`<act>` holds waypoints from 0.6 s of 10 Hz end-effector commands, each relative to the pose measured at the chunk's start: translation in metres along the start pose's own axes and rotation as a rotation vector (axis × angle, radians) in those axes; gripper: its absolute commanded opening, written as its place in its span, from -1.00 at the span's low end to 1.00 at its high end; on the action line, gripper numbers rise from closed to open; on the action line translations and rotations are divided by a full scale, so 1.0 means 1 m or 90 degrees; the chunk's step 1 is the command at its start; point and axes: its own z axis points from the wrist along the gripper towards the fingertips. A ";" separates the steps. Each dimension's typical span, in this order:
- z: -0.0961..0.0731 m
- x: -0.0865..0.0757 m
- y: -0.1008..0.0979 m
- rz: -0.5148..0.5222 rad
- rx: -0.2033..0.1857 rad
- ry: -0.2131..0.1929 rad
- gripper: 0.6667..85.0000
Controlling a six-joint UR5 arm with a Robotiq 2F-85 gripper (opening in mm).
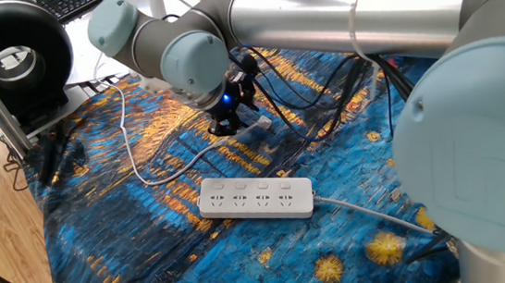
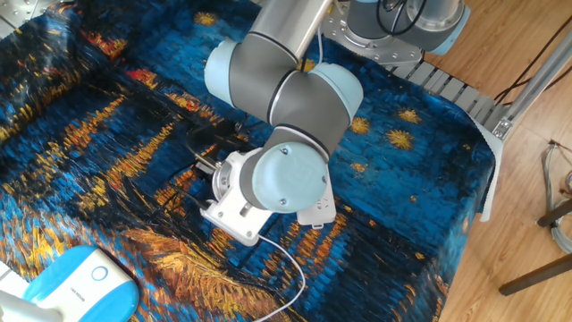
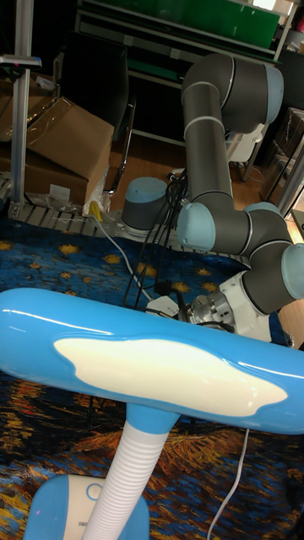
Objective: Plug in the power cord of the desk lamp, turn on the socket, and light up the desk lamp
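Table (image 1: 107, 267) under a starry blue-and-gold cloth
The socket (image 1: 256, 198) lies near one edge — the power cord (image 1: 158, 174) snakes beside it, the desk lamp (image 2: 76, 282) stands at a corner.

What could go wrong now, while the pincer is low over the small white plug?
1. The pincer sits low by the plug among black cables; it may snag one instead.
2. The power cord lies loose on the cloth; lifting the plug could drag it across the socket.
3. The wrist hides the plug in the other fixed view, so alignment is hard to check.
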 end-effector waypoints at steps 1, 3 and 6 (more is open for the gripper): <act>0.002 0.007 -0.003 0.001 0.005 0.012 -0.06; 0.002 0.008 -0.005 0.000 0.004 0.012 -0.06; 0.003 0.008 0.000 0.005 -0.006 0.015 -0.06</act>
